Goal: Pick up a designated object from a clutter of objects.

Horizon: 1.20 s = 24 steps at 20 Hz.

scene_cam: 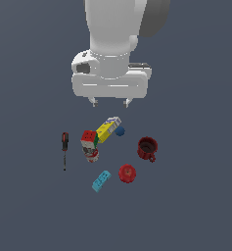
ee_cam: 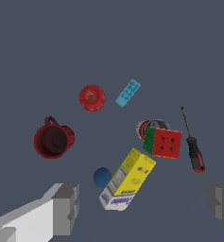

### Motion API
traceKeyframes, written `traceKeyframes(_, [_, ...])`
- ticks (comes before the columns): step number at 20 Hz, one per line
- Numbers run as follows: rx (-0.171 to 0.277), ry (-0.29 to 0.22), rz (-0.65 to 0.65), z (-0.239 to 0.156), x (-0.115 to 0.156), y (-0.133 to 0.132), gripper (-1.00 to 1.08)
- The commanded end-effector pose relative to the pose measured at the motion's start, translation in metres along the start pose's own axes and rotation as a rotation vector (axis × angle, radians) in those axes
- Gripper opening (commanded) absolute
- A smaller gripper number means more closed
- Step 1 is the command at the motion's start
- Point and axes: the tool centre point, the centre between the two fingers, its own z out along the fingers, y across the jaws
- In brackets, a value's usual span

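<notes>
Glossy red, the apple-like ball (scene_cam: 127,173) sits on the far edge of the clutter from your gripper (scene_cam: 110,102) (fingers spread wide, holding nothing), between the mug (scene_cam: 147,148) and cyan block (scene_cam: 101,181); you must reach past the yellow box (scene_cam: 106,130).

No legible txt; yellow box (ee_cam: 127,179) label print too blurry.
</notes>
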Motion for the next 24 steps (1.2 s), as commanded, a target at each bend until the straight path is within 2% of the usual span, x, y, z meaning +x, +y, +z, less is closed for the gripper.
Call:
traceKeyframes(1, [0.000,-0.001,0.004,0.005,0.005,-0.002,1.00])
traceKeyframes(11, [0.005,-0.006,0.046,0.053,0.043,-0.018,1.00])
traceKeyframes(24, [0.017,-0.018,0.131,0.169,0.098,-0.055,1.00])
